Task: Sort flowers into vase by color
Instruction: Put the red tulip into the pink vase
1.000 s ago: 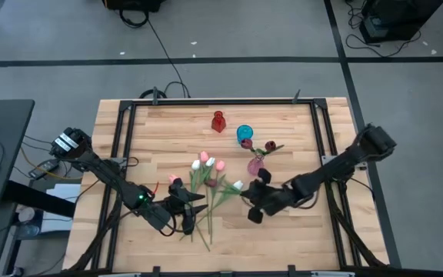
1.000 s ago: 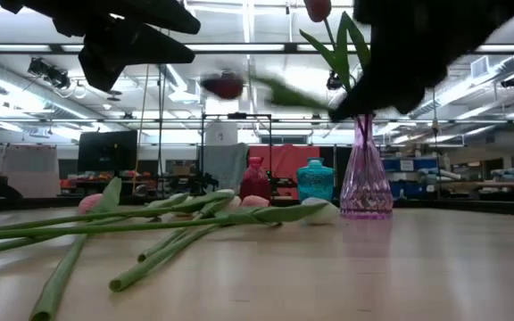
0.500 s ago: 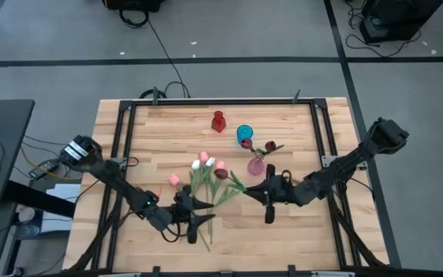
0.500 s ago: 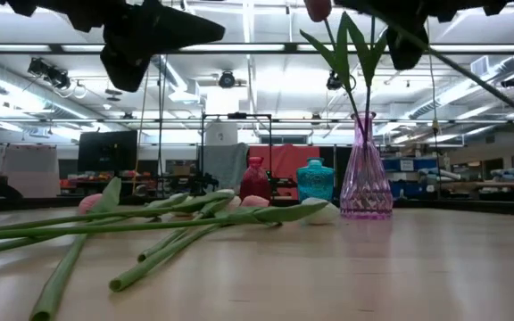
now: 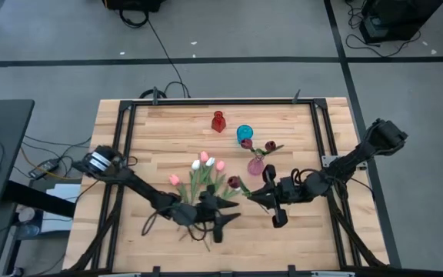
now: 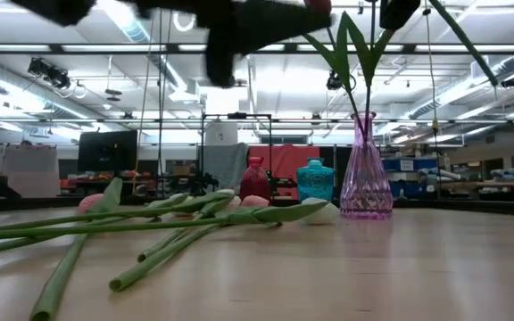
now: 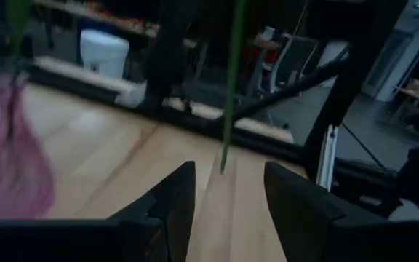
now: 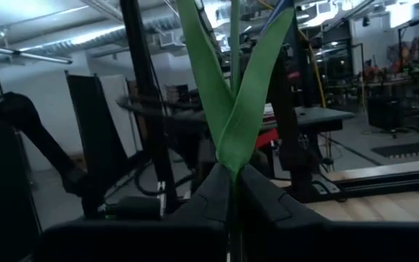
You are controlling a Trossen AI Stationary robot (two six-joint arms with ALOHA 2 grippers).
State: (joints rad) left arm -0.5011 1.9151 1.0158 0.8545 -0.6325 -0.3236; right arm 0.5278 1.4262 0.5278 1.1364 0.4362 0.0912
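Observation:
My right gripper [image 5: 252, 192] is shut on a maroon tulip [image 5: 234, 183], in the air just near of the pink glass vase [image 5: 255, 165]. That vase holds two maroon tulips [image 5: 247, 144]. Several pink and white tulips [image 5: 206, 173] lie flat on the wood, stems toward the near edge. They also show lying in the low view [image 6: 150, 223]. My left gripper [image 5: 225, 215] hovers open above their stems. In its wrist view [image 7: 228, 175] the held tulip's stem [image 7: 229, 87] hangs ahead of it. My right gripper pinches the maroon tulip's stem between its two fingers, right where the two leaves fork [image 8: 233, 156]. The leaves spread out beyond the fingertips. The tulip is lifted clear of the table, and its bare stem [image 6: 460, 40] slants downward in the low view.
A small red vase [image 5: 218, 121] and a blue vase [image 5: 244, 135] stand beyond the pink one, toward the far edge. A black frame [image 5: 121, 146] runs around the tabletop. Bare wood shows on the right half and along the near edge.
My left gripper has swept toward the table's right over the lying stems, staying open. My right gripper has drawn back slightly toward the right edge and turned, keeping hold of the maroon tulip. The tulip's head now sits closer to the pink vase.

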